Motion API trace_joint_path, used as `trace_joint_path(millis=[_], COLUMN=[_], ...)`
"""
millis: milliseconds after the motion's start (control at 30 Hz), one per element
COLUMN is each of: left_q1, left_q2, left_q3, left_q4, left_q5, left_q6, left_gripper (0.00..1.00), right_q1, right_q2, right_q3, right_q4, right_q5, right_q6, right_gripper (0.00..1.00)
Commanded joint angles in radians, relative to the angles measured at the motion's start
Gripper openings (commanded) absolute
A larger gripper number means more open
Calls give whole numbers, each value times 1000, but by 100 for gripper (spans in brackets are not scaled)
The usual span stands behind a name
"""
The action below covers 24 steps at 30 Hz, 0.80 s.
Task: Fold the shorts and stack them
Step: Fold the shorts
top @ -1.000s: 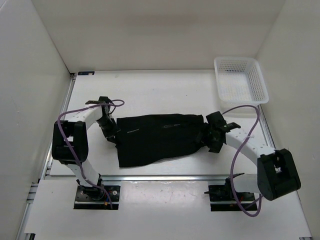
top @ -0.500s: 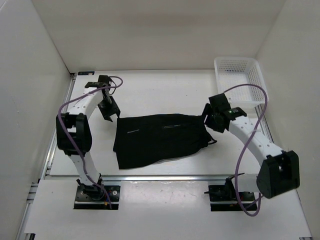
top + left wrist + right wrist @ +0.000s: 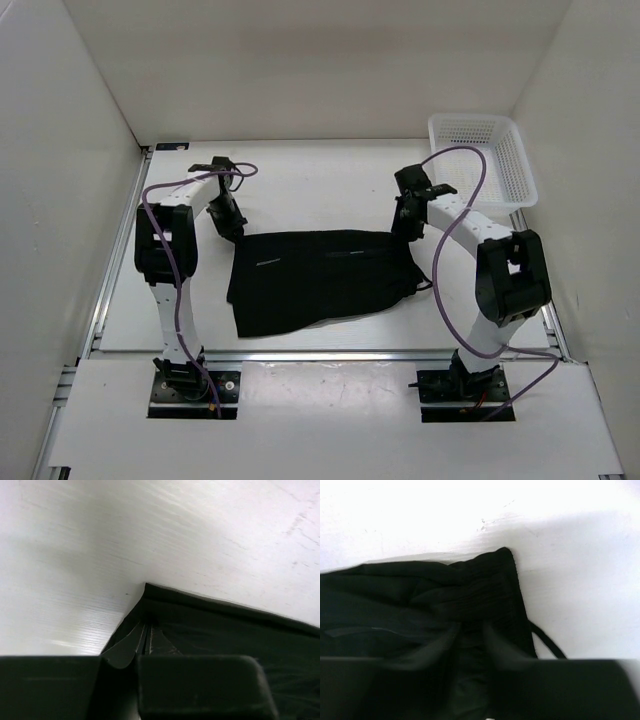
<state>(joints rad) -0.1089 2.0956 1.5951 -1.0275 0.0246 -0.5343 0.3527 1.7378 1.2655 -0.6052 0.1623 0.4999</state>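
Plain black soft-fabric shorts point(image 3: 320, 280) lie flat across the middle of the white worktop point(image 3: 310, 185). The left end effector point(image 3: 232, 226) is pinched tight on their far left corner, and the right end effector point(image 3: 404, 230) is closing on the far right corner, beside a thin black drawstring point(image 3: 547, 640). A white plastic mesh basket point(image 3: 520, 165) sits at the far right.

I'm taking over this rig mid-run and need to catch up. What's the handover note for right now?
Left gripper: looks shut on the far left corner of the shorts.
Right gripper: still closing on the far right corner, near the drawstring.
Shorts: lying flat mid-table, apart from the white basket at the far right.
Done: far left corner pinched.
Left: make the fold, then stack. I cannot tell whether any earlier fold exists.
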Motion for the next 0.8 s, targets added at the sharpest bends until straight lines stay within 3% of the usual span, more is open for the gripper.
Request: trace_joint_path(millis=[0,67,267,467,567,767], left_q1=[-5,-14,-35,-54,-54,-74], left_q2=[-45,-80,-257,-388,-373,-188], left_q3=[42,31,-21,28,103,298], left_q4=[7,-2,-29,-98,-121,-149], left_q5=[23,14,-35,-12,20,8], left_q6=[13,13,3,3,3,-6], left_gripper=[10,10,10,10,10,10], right_q1=[-6,-6,-6,-24,-46,-73], right_q2=[-33,-55,-159,-250,-261,-230], right_q3=[28,18,-3,-35,-46,-25], right_q4=[10,10,10,-11,-11,-1], right_q5=[0,14,52,77,104,54], right_q6=[-8,2,2,2,2,-7], right_gripper=[22,0,0,0,0,0])
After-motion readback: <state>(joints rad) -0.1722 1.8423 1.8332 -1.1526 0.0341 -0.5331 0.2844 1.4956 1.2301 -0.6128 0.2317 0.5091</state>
